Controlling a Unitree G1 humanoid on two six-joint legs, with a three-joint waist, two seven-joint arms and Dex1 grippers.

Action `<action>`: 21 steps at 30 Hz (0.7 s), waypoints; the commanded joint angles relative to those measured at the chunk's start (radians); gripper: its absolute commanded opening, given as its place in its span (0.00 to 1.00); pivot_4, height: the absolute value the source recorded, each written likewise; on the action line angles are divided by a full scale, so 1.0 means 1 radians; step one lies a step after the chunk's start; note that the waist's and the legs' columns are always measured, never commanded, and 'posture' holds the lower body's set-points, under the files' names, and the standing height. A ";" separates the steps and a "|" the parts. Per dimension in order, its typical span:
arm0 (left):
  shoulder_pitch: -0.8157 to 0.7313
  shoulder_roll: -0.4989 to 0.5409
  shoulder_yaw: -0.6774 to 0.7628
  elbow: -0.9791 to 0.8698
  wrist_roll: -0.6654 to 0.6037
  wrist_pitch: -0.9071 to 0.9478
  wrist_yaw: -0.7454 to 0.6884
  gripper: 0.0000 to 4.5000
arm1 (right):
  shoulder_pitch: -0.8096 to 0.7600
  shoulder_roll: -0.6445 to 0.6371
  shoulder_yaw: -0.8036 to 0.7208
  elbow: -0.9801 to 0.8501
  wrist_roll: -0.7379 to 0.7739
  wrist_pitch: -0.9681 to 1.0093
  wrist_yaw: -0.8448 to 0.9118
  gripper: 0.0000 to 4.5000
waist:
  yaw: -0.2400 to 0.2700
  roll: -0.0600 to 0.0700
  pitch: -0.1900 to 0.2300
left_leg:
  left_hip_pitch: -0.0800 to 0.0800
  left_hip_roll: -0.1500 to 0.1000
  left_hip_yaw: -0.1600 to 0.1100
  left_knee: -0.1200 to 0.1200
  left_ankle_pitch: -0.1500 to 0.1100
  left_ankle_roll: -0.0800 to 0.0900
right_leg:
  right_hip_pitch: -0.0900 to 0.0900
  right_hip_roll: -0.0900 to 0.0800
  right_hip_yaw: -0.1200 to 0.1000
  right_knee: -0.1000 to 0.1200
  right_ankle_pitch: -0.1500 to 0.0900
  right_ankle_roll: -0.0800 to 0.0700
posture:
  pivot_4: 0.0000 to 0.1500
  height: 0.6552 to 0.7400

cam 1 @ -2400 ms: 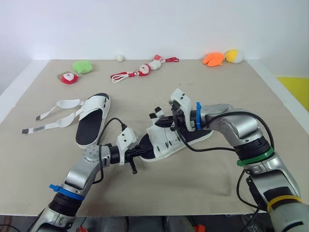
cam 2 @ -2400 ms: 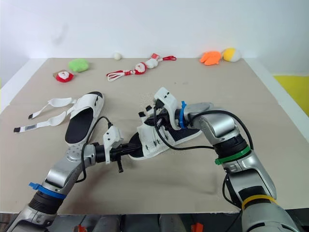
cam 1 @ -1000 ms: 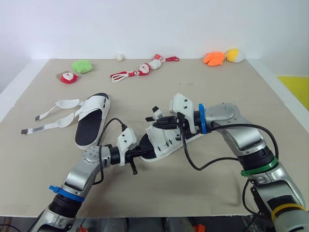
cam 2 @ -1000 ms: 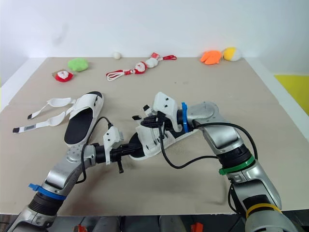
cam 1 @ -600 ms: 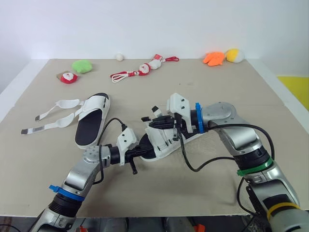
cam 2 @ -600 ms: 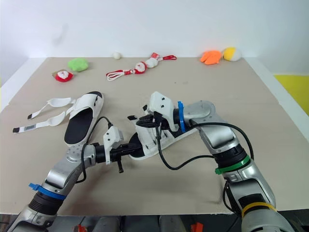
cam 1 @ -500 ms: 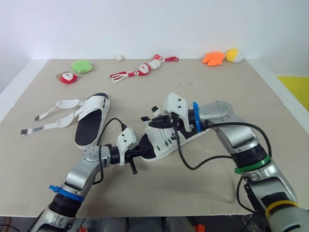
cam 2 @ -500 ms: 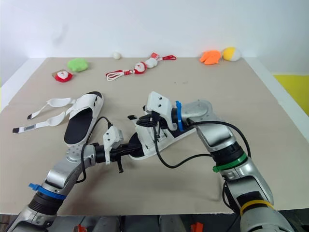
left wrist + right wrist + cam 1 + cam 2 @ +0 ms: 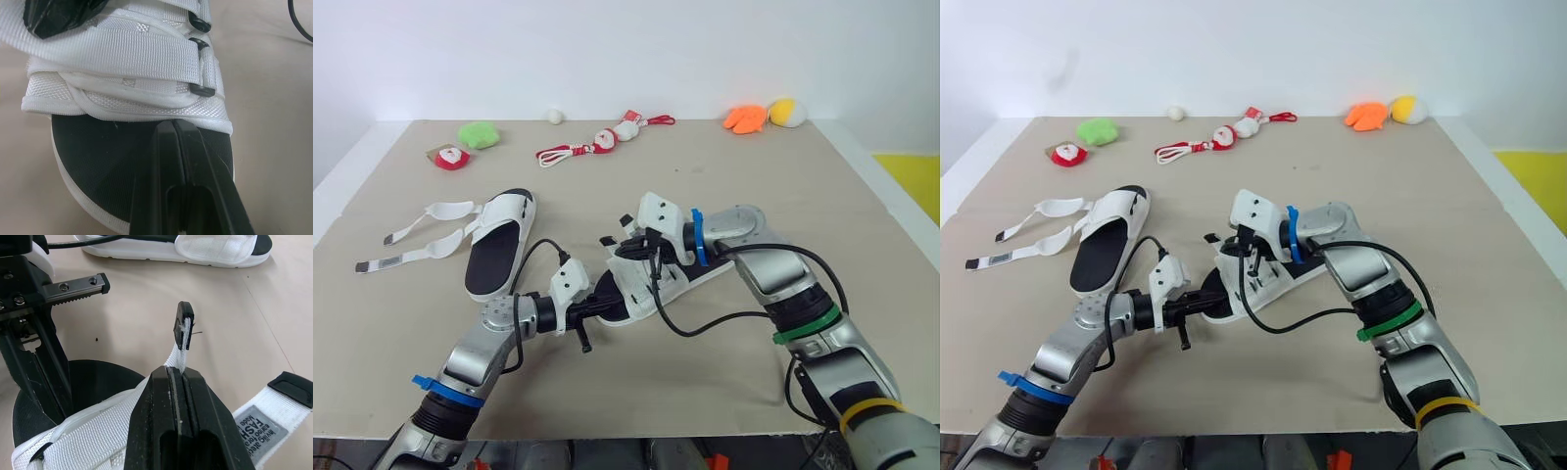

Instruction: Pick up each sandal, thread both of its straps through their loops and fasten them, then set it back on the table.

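Firstly, the head views: the near sandal [image 9: 656, 286] lies in the middle of the table [image 9: 783, 176], between the two arms. The left gripper [image 9: 599, 305] meets its nearer end, and the right gripper [image 9: 628, 245] works above its straps. The far sandal [image 9: 499, 250] lies flat to the left with its straps splayed loose — not yet started.

Left wrist view: the jaws are closed with nothing visible between them, tips over the black footbed [image 9: 98, 161] just short of the white webbing. White bands cross the foot and end at black loops [image 9: 201, 90]. Use this arm as a steady anchor only.

Right wrist view: the jaws are clamped on one strap [image 9: 177, 357] just below its black tip. Draw it straight and untwisted, feeding it tip-first — a grip this near the end should give good control. The webbing looks flat and limp.
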 commanded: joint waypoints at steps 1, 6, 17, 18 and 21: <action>0.044 0.012 -0.056 0.050 0.038 0.042 -0.006 0.00 | -0.054 0.009 -0.010 0.010 -0.046 0.009 -0.045 0.02 | 0.000 0.000 0.000 | 0.000 0.000 0.000 0.000 0.000 0.000 | 0.000 0.000 0.000 0.000 0.000 0.000 | 1.00 1.00; 0.042 0.009 -0.056 0.050 0.035 0.042 -0.003 0.00 | -0.059 0.016 0.004 0.022 -0.090 0.014 -0.066 0.02 | -0.001 0.000 0.000 | 0.001 0.000 0.000 0.000 0.001 0.000 | 0.000 0.000 0.000 0.000 0.001 -0.002 | 1.00 1.00; 0.041 0.004 -0.054 0.050 0.028 0.041 -0.003 0.00 | -0.057 0.026 0.017 -0.003 -0.163 -0.053 -0.112 0.16 | -0.004 0.000 0.000 | 0.001 0.000 0.000 0.000 0.002 0.001 | 0.000 0.000 0.000 0.000 0.003 -0.001 | 1.00 1.00; 0.041 0.004 -0.053 0.050 0.028 0.042 -0.003 0.00 | -0.058 0.027 0.017 -0.005 -0.169 -0.063 -0.114 0.24 | -0.005 0.000 0.000 | 0.001 0.000 0.000 0.000 0.002 0.001 | 0.000 0.000 0.000 0.000 0.003 -0.001 | 1.00 1.00; 0.040 0.003 -0.052 0.051 0.027 0.042 -0.004 0.00 | -0.057 0.031 0.016 -0.007 -0.177 -0.082 -0.118 0.54 | -0.005 0.000 0.000 | 0.001 0.000 0.000 0.000 0.002 0.001 | 0.000 0.000 0.000 0.000 0.002 -0.002 | 1.00 1.00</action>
